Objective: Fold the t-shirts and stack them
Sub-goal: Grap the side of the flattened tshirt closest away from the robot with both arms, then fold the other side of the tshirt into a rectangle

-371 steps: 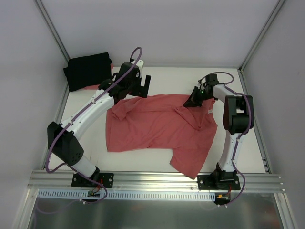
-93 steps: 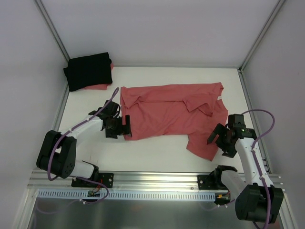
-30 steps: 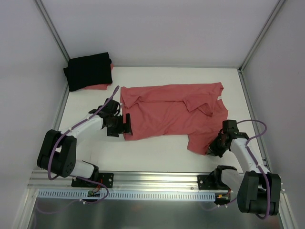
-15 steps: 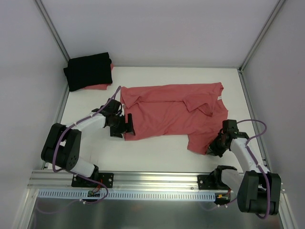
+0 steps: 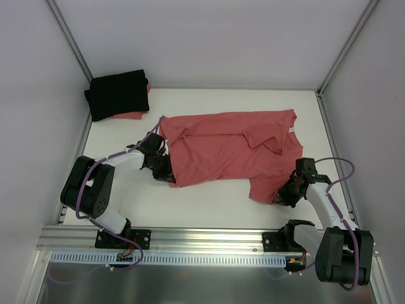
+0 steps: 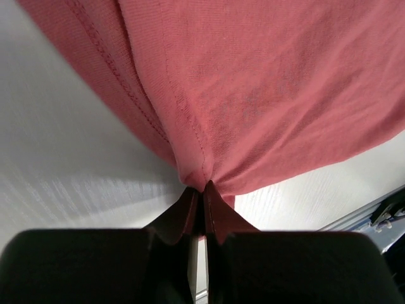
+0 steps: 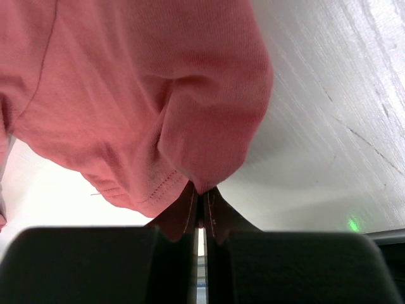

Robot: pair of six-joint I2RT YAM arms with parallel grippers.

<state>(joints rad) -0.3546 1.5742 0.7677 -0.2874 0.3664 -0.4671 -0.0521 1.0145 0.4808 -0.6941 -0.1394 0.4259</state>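
A coral-red t-shirt [image 5: 221,149] lies spread and rumpled across the middle of the table, a small white label at its far right edge. My left gripper [image 5: 169,178] is shut on its near-left corner, the cloth [image 6: 209,120] pinched between the tips [image 6: 202,188]. My right gripper [image 5: 283,197] is shut on the shirt's near-right corner, a fold of cloth [image 7: 209,139] bunched in the closed tips [image 7: 201,190]. A folded black t-shirt [image 5: 118,93] lies at the far left corner, on top of something coral-red.
Metal frame posts [image 5: 68,44] and white walls bound the table on the left, the back and the right. A metal rail [image 5: 209,239] with both arm bases runs along the near edge.
My left gripper has come down onto the shirt's near-left corner and closed on it. The right gripper is now shut on the near-right corner; the shirt lies farther back and to the right than before.
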